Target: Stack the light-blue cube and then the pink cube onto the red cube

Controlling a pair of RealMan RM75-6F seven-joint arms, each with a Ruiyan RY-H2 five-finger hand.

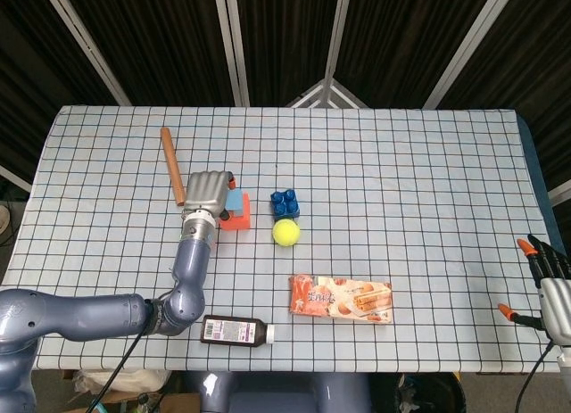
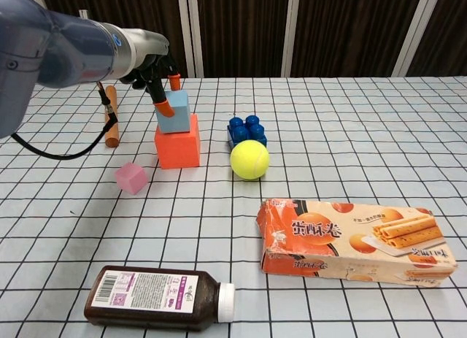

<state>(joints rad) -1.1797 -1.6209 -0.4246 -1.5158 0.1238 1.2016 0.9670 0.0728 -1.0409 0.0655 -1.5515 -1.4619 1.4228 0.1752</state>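
The red cube (image 2: 177, 150) stands on the checked cloth left of centre. On top of it sits the light-blue cube (image 2: 176, 113), slightly turned, and my left hand (image 2: 149, 69) pinches it between orange-tipped fingers (image 2: 164, 108). From above, the left hand (image 1: 207, 192) covers much of the light-blue cube (image 1: 237, 202) and the red cube (image 1: 239, 220). The pink cube (image 2: 131, 177) lies loose on the cloth in front and to the left of the red cube; the arm hides it in the head view. My right hand (image 1: 546, 286) hangs off the table's right edge, fingers apart, holding nothing.
A blue studded brick (image 2: 246, 128) and a yellow tennis ball (image 2: 249, 160) sit just right of the stack. A wooden stick (image 2: 111, 119) lies to its left. A snack box (image 2: 357, 239) and a dark bottle (image 2: 157, 298) lie near the front edge.
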